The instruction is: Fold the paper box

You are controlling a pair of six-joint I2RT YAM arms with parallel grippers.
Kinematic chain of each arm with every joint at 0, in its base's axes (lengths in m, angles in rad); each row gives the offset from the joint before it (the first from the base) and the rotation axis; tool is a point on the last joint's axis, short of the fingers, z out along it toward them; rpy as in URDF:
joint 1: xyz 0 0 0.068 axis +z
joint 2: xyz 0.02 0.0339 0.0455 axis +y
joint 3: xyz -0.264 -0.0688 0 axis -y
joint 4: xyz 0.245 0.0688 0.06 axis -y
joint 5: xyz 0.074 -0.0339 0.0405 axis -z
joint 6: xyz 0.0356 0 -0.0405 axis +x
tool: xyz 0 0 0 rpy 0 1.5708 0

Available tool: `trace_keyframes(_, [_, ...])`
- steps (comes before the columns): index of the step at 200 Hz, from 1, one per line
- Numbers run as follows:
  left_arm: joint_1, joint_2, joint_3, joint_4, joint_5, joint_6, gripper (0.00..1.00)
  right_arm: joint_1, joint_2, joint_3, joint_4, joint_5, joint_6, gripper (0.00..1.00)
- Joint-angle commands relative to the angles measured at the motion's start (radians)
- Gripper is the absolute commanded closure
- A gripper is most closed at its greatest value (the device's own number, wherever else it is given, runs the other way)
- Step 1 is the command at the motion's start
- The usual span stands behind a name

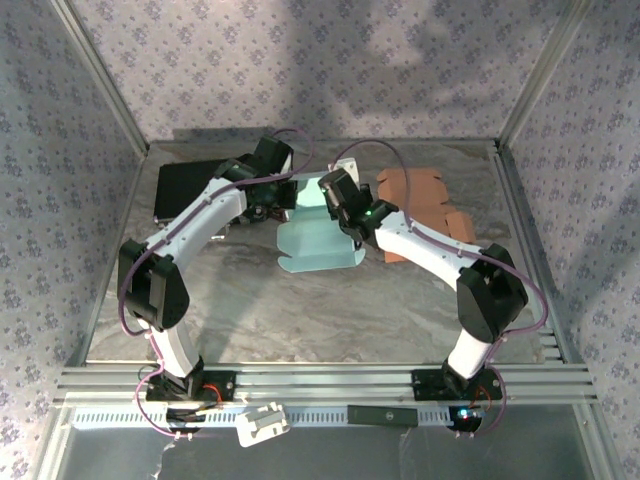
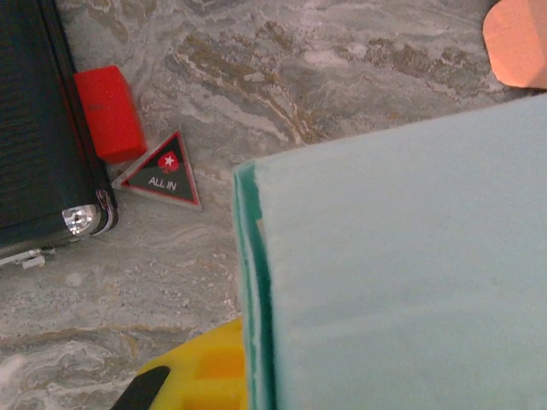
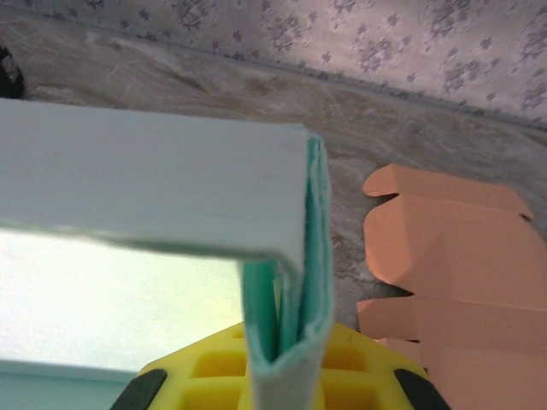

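In the middle of the counter (image 1: 300, 310), your right gripper (image 3: 286, 376) was pinching the teal box (image 1: 315, 235) wall mid-fold, the left gripper's (image 2: 192, 380) grip unclear; next, press that wall down flat.

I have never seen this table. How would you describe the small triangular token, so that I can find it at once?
Start at the black case in the far left corner of the marble table. Beside its edge lies a red block, and the triangular token lies flat next to that block, towards the teal paper box. It alone is a dark triangle printed "ALL IN" with a star.
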Motion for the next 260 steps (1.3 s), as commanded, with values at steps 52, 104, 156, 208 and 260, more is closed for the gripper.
trace_keyframes(52, [-0.009, -0.051, -0.083, 0.150, -0.007, -0.032, 0.92, 0.023, 0.042, 0.076, -0.161, 0.014, 0.077, 1.00])
trace_keyframes(104, [-0.026, -0.043, -0.216, 0.279, -0.059, -0.032, 0.88, 0.025, 0.040, 0.047, -0.159, -0.046, 0.133, 1.00])
trace_keyframes(156, [-0.035, -0.036, -0.314, 0.378, -0.098, -0.044, 0.84, 0.025, 0.054, 0.061, -0.183, -0.080, 0.168, 1.00])
trace_keyframes(208, [-0.053, -0.039, -0.331, 0.384, -0.177, -0.062, 1.00, 0.026, 0.057, 0.062, -0.196, -0.079, 0.179, 1.00])
trace_keyframes(260, [-0.113, -0.008, -0.282, 0.266, -0.415, -0.134, 1.00, 0.033, 0.070, 0.084, -0.230, -0.070, 0.210, 1.00])
